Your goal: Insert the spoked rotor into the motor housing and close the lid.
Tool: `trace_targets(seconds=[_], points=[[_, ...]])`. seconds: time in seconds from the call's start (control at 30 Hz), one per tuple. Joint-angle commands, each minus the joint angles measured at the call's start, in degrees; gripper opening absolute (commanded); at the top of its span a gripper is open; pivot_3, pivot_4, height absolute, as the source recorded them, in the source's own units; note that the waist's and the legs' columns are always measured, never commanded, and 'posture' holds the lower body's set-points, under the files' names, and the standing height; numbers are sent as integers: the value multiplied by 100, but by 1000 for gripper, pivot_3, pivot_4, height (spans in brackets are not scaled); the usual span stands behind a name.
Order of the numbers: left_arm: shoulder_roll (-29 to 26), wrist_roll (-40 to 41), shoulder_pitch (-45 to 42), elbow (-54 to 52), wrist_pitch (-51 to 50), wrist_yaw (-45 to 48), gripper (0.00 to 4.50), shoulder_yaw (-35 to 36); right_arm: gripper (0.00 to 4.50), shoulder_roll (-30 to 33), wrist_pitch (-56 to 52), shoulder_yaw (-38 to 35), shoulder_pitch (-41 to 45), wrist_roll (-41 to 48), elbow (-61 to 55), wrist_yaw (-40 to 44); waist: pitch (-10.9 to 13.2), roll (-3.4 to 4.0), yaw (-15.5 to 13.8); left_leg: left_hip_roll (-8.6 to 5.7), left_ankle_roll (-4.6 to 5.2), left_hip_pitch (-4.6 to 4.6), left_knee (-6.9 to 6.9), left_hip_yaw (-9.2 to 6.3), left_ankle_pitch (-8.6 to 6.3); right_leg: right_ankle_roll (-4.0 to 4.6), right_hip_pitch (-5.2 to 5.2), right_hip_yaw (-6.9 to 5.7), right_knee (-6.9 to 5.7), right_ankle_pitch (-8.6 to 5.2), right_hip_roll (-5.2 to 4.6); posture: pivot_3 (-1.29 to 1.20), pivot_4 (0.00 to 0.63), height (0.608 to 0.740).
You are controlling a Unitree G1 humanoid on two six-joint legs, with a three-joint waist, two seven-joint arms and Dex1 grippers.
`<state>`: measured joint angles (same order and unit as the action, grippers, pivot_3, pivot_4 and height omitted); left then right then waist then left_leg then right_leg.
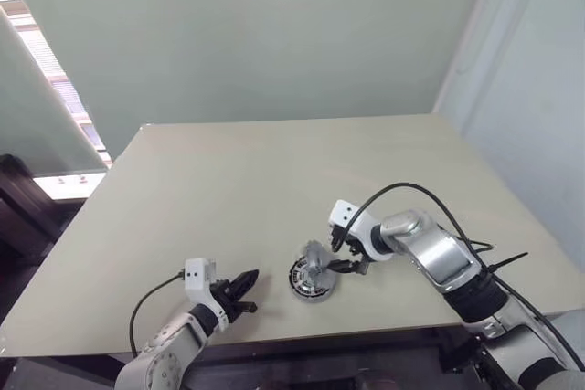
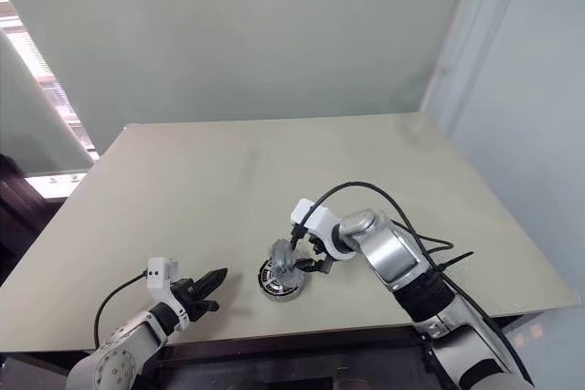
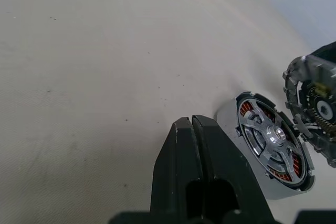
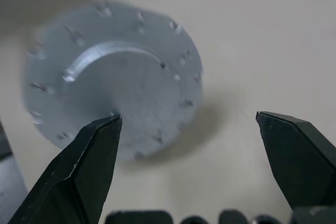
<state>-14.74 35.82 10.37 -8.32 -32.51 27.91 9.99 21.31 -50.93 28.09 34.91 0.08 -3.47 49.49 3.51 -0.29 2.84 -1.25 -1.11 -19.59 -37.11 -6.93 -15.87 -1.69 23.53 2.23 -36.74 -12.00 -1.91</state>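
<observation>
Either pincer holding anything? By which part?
Nothing held. Left pincer is shut and empty; right pincer is open, with the flat round grey metal lid just beyond one fingertip.

In the head views the lid (image 1: 315, 256) is too small to read and hides part of the housing (image 1: 305, 285) below it; whether the two touch cannot be told. In the right wrist view the lid (image 4: 113, 100) is blurred, and the right claw's (image 4: 202, 153) near finger (image 4: 79, 177) covers its lower edge. In the left wrist view the housing's (image 3: 247, 153) near rim sits behind the left claw (image 3: 191, 145); the rotor (image 3: 273, 137) shows clearly.
</observation>
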Motion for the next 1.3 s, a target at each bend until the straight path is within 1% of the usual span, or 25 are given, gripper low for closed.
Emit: trace_targets(seconds=[0.03, 0.23, 0.33, 0.67, 0.77, 0.87, 1.07, 1.3], points=[[-13, 19, -85, -190, 53, 2, 0, 46, 4482, -160, 187, -30, 8, 102, 46, -96, 0, 0, 0, 0, 0, 0, -1, 0, 0, 0, 0, 0, 0, 0, 0, 0, 0, 740], [-16, 16, -59, -219, 62, -5, 0, 51, 4482, -284, 385, -51, -42, 174, 192, -84, 0, 0, 0, 0, 0, 0, -1, 0, 0, 0, -1, 0, -1, 0, 0, 0, 0, 740], [-17, 14, -44, -229, 72, -7, 0, 56, 4482, -342, 516, -226, -97, 351, 263, -29, 0, 0, 0, 0, 0, 0, -2, 0, 0, 0, -1, 0, -1, 0, 0, 0, 0, 740], [-18, 7, -47, -240, 97, -8, 0, 51, 4482, -537, 701, -1322, -426, 1377, 104, 33, 0, 0, -1, -2, 0, 0, -5, -1, 0, 0, -4, 0, -1, 0, 0, 0, 0, 740], [-45, -1, -81, -217, 88, 12, 0, 46, 4482, -557, 1285, -1693, -815, 1833, -42, 339, -1, 0, -2, -1, 1, 0, -4, -1, 0, 0, -5, 0, -1, 0, 0, 0, 0, 740], [-76, 4, -111, -217, 64, 35, 0, 36, 4482, -634, 1472, -1879, -1135, 2063, -48, 332, -1, 0, -1, -1, 1, 0, -4, 0, -1, 0, -5, 1, -1, 0, 0, 0, 0, 740], [-150, 0, -187, -221, 1, 87, 0, -21, 4482, -866, 2206, -1869, -1631, 2147, 130, 334, 0, 2, 1, 2, 1, 4, -8, 3, 0, 1, -8, 2, -4, 0, 3, 0, 0, 740], [-216, -7, -232, -279, -77, 111, 0, -59, 4482, -1102, 2976, -1740, -1826, 1877, 729, 161, 0, 1, 0, 1, 1, 4, -10, 2, 0, 0, -10, 3, -4, 0, 4, 0, 0, 740]])
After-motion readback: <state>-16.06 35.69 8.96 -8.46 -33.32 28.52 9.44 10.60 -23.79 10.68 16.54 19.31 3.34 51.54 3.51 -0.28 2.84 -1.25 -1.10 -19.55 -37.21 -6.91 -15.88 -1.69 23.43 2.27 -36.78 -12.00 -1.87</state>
